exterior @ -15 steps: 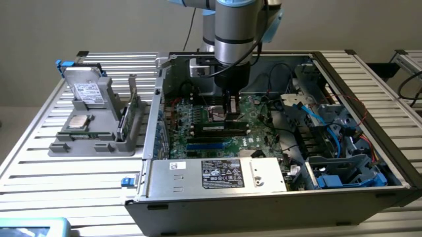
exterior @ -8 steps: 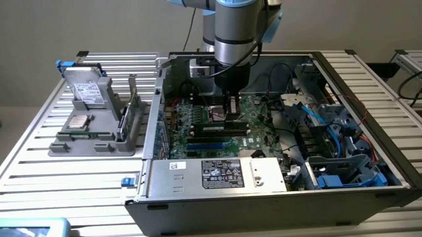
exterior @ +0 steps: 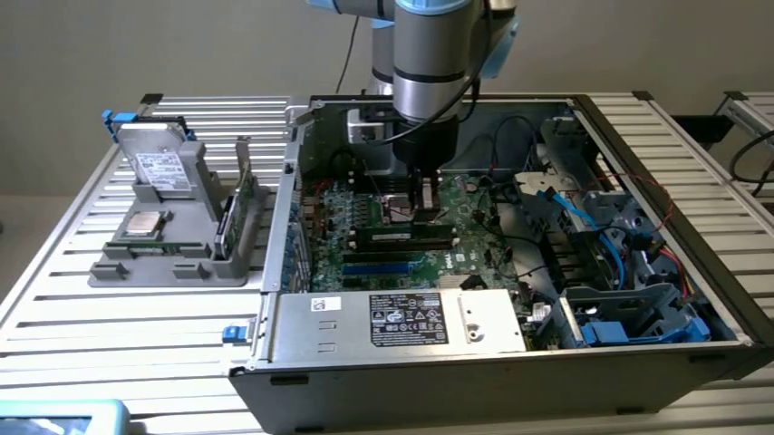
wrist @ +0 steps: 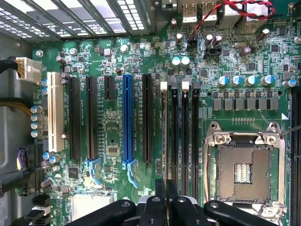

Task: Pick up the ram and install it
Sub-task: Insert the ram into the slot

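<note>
My gripper (exterior: 423,214) reaches down into the open computer case (exterior: 484,381) over the motherboard's memory slots (wrist: 186,136). Its fingers are shut on the ram (exterior: 409,237), a long dark stick with a pale label lying level just under the fingertips. In the wrist view the gripper (wrist: 165,182) has its two black fingers pressed together. The ram (wrist: 164,136) runs edge-on from them along the slot nearest the black expansion slots. I cannot tell whether it is pushed fully into that slot.
Beside the memory slots are an open processor socket (wrist: 244,172), a blue expansion slot (wrist: 127,122) and several black ones. Cables and drive cages (exterior: 629,299) fill the case's right side, a power supply (exterior: 400,317) its front. A grey holder (exterior: 158,258) stands outside on the exterior view's left.
</note>
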`<state>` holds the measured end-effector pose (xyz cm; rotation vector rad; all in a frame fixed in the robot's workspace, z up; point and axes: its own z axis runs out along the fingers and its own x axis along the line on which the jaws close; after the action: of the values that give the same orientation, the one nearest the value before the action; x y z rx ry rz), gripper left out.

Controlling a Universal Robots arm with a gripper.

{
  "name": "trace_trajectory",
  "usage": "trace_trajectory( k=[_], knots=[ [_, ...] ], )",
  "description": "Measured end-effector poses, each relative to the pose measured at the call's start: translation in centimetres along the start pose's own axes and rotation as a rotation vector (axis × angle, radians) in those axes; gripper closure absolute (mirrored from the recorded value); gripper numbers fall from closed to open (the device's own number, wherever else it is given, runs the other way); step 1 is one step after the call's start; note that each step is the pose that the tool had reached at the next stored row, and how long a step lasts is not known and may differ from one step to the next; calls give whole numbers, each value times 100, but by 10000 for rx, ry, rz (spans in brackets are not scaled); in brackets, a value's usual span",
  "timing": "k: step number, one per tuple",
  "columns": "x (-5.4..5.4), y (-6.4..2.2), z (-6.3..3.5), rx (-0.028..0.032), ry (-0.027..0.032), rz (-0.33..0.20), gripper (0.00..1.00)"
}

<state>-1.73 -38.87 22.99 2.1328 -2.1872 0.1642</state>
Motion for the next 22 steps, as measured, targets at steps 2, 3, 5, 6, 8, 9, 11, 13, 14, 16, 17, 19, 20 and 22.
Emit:
trace_trajectory(
  k=[2,3,5,6,8,9,11,13,14,16,17,19,20,22],
  knots=[
    [0,4,3,10,-3,-10,87],
    [0,6,4,15,-3,-17,87],
    [-1,6,8,22,-4,-30,87],
    [-2,6,10,24,-4,-35,87],
    [-2,7,13,26,-3,-42,87],
    [-2,7,15,28,-4,-46,87],
    [-3,7,18,29,-4,-49,87],
    [-3,7,23,30,-4,-51,87],
    [-4,7,26,30,-4,-52,87],
    [-4,7,29,29,-2,-56,87],
    [-4,7,30,29,-2,-57,87],
    [-5,7,35,31,-5,-61,87],
    [-5,7,38,32,-6,-63,87],
    [-6,7,43,31,-3,-68,87]
  ],
)
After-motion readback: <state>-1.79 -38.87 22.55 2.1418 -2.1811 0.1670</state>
